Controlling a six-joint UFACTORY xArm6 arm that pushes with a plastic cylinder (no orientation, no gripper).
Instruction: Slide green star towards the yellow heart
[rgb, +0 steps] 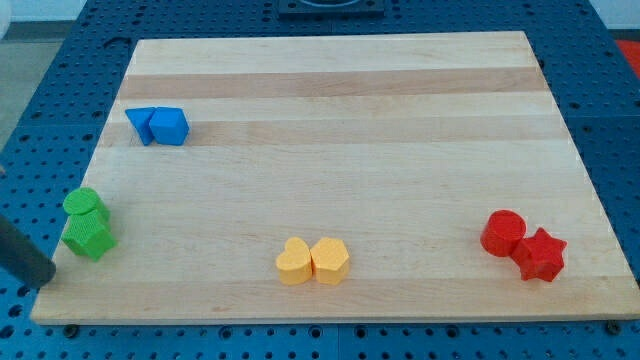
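Tip (46, 283) of dark rod just left of ridged green star (89, 237); yellow heart (329, 261) well right.

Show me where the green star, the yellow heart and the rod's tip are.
green star (89, 238): camera view, on its top face.
yellow heart (330, 260): camera view, on its top face.
my tip (42, 282): camera view, the rod's very end, left of the green star.

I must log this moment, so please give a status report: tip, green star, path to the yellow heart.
My tip at the view's left of green star, close. Yellow heart toward view's right. No block between them.
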